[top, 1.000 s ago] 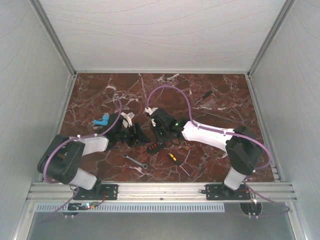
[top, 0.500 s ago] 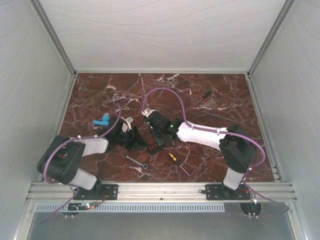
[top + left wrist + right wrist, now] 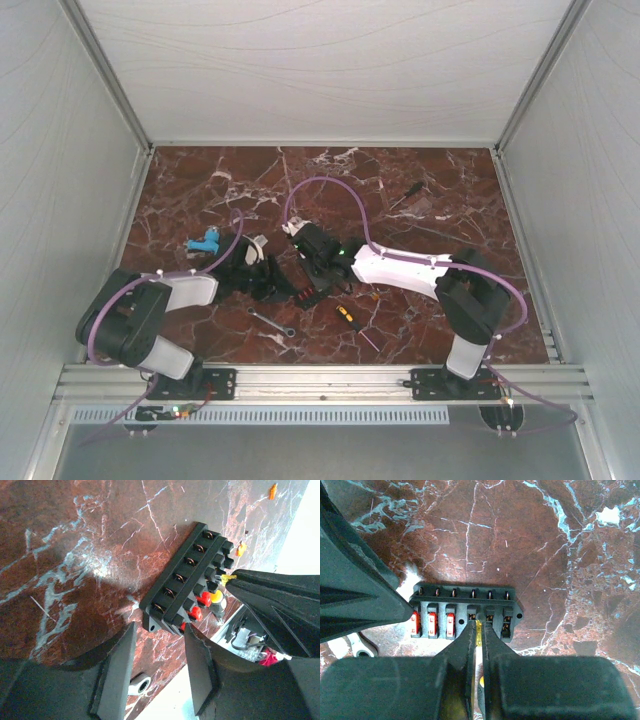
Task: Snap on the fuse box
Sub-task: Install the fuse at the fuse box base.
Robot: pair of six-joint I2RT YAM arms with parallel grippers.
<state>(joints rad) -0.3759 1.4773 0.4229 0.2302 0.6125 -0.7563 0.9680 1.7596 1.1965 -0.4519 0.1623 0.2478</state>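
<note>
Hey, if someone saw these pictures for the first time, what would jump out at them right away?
The black fuse box in the middle of the table, with three red fuses at one end. The right gripper is pinched shut on a small yellow piece at one of its slots. The left gripper stands open at the box's end.

Right pincer (image 3: pixel 479 626) stayed at fuse box (image 3: pixel 468 599); left pincer (image 3: pixel 159 639) edged closer, jaws narrowing

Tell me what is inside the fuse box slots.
Three red fuses fill the slots at one end of the fuse box; the two at the other end show bare metal contacts. The right pincer, shut on a thin yellow piece, covers the slot between, hiding its content.
</note>
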